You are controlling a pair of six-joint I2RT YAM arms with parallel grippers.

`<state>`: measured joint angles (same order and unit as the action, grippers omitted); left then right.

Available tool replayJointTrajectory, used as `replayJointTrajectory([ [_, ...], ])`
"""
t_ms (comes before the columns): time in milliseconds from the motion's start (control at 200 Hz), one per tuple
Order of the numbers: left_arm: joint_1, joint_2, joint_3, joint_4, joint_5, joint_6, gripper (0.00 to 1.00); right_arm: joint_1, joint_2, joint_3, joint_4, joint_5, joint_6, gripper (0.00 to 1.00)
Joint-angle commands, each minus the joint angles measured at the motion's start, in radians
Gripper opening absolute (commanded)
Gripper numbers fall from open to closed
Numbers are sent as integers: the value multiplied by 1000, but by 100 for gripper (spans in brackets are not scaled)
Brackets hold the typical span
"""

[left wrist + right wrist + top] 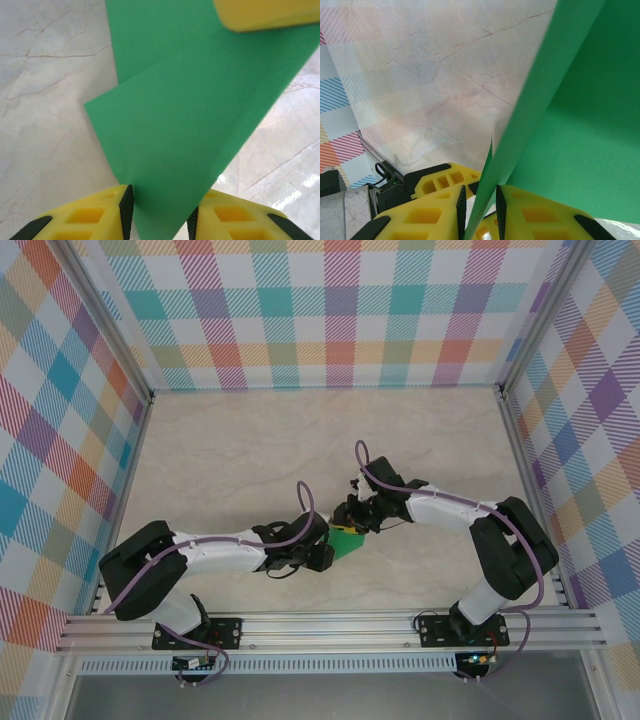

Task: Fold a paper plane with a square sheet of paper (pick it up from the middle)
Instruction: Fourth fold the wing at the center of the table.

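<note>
Seen from above, the paper [349,543] is a small green patch, partly hidden by the left gripper [332,546] and right gripper [358,525]. At the left wrist, the frame edges crop the paper, and a blurred yellow finger [270,14] is cut off at the top. Whether the left pads [126,210] pinch the paper is unclear.

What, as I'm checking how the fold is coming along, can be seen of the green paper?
The green paper is thin, plain, bright green and unmarked. It is folded: in the left wrist view one layer lies over another, with a straight slanted edge and a corner showing. It sits between the two arms and appears to be lifted off the table. Its lower end runs between the fingers of the left gripper; whether they pinch it is unclear. The right gripper has one edge between its pads, which stand apart.
</note>
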<state>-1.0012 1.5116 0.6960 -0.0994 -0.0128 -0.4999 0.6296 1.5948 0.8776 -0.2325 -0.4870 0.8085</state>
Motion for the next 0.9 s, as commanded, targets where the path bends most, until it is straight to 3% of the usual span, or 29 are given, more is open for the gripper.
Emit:
replayJointTrajectory([
  [0,-14,-21,-18,20,-10,20,35,5,8,27,-9,5,15,25],
  [505,-15,-18,-18,36,-30,21,20,5,12,32,-25,7,11,25],
  [895,-16,-32,-3,13,-34,14,20,5,14,32,-34,10,4,25],
])
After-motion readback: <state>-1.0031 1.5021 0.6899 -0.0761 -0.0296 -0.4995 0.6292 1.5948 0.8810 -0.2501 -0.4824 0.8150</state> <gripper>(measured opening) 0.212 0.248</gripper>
